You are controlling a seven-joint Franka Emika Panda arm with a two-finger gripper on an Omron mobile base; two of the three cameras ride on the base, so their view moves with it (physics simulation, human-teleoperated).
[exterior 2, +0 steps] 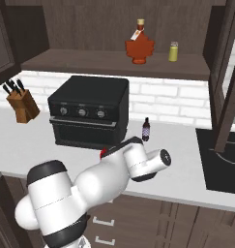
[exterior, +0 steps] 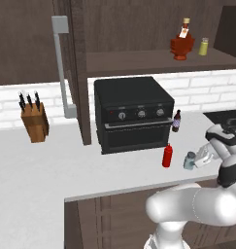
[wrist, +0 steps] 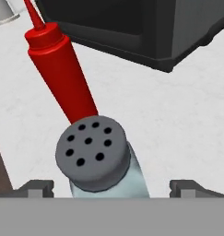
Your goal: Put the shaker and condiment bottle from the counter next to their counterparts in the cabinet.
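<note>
Pincer spread wide around the shaker

We see its 2 fingertips either side of the shaker, apart from it; the condiment bottle stands just behind, the black oven beyond on the table, counterparts on the cabinet shelf above.

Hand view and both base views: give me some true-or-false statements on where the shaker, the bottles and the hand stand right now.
1. The small pale blue-grey shaker with a grey perforated cap stands between the open hand's fingertips. True.
2. The slim bright red squeeze bottle is already on the dark wooden cabinet shelf. False: it stands on the white counter beside the shaker.
3. The squat red-brown bottle with tan neck and the small yellow-green shaker stand on the shelf. True.
4. The hand is shut on the shaker. False: the fingers stand apart.
</note>
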